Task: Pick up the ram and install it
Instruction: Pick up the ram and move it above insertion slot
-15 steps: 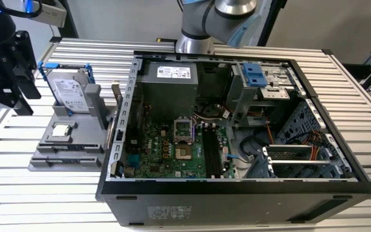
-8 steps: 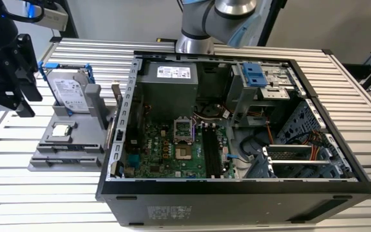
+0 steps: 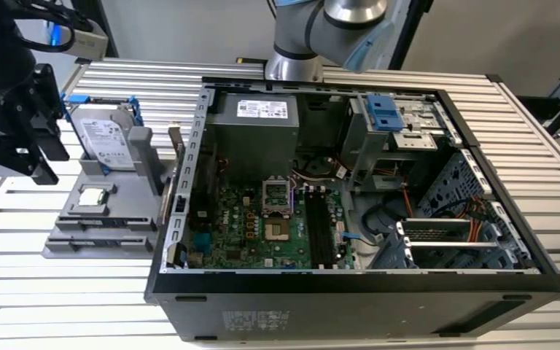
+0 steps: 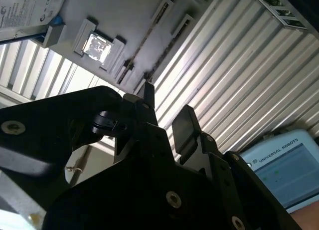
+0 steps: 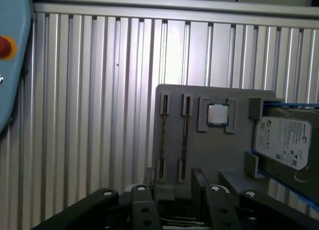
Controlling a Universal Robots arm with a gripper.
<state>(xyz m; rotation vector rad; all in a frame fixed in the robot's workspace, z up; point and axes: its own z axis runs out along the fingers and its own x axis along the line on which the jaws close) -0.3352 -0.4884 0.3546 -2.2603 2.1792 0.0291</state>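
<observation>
Your gripper (image 5: 173, 179) hangs released and empty over the gray holder (image 5: 214, 155). The ram (image 5: 163, 137) stands on edge in its slot.

There's the ram (image 5: 163, 136), seen edge-on as a thin brownish line. It stands on its long edge in a slot of the grey holder (image 5: 214, 155) on the table (image 5: 99, 90), with nothing gripping it. A second strip (image 5: 185, 136) fills the parallel slot just beside it.
</observation>
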